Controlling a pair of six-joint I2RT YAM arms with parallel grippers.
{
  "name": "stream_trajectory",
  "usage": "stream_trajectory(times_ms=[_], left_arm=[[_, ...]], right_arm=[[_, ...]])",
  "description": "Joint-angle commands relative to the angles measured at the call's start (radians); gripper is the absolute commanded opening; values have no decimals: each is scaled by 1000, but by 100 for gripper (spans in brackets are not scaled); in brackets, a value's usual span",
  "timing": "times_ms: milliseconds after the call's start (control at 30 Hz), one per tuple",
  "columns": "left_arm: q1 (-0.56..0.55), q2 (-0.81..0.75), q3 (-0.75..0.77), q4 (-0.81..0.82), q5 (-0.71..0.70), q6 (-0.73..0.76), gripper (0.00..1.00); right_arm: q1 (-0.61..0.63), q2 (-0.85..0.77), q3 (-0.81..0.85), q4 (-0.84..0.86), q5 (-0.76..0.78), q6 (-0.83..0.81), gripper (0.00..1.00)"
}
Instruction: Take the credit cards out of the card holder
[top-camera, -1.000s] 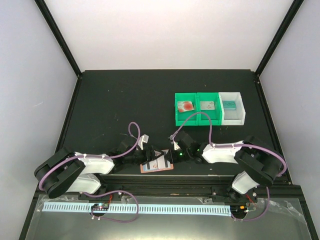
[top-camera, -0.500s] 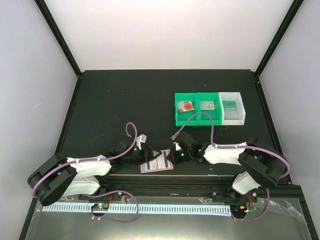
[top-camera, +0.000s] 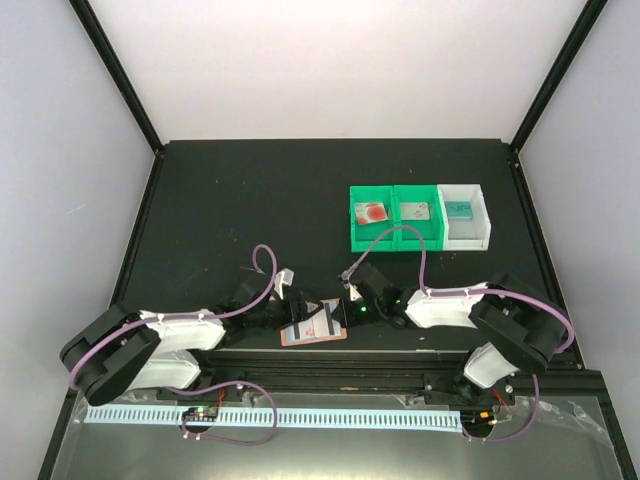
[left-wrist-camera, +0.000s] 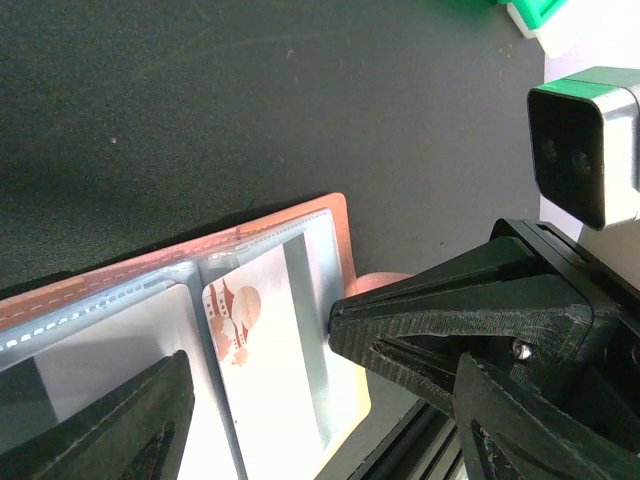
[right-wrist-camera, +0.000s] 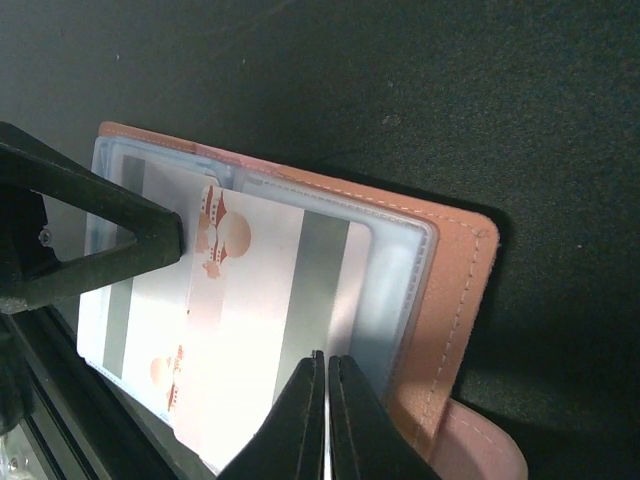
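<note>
R pincer (right-wrist-camera: 326, 358) nipped tighter, clamped on whitish card (right-wrist-camera: 262, 290); L pincer (left-wrist-camera: 322, 368) apart over card holder (right-wrist-camera: 452, 290).

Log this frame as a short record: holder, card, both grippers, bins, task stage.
card holder: lies open on the table, close to the arm bases
white card: reddish marks and grey stripe showing, on the clear pockets
left gripper: open, a finger on either side of the holder
right gripper: shut, tips at the card's long edge, seemingly pinching it
green bins: two, something flat in each
white bin: beside them, a teal item inside
task stage: card not yet away from the holder
</note>
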Motion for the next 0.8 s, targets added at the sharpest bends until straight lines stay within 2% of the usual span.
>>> stream_trajectory(times_ms=[0, 133, 500, 633, 767], left_arm=[[1, 32, -6, 11, -16, 0, 73], [0, 91, -4, 52, -5, -4, 69], [-11, 153, -14, 145, -13, -21, 45], [-13, 164, -29, 207, 4, -32, 32], [-13, 134, -26, 167, -8, -27, 15]], right_arm=[[0, 27, -29, -30, 2, 11, 6], [0, 28, -37, -17, 6, 16, 6], [0, 25, -68, 55, -24, 42, 6], [-1, 31, -78, 74, -30, 48, 6], [-1, 30, -80, 73, -13, 50, 5]])
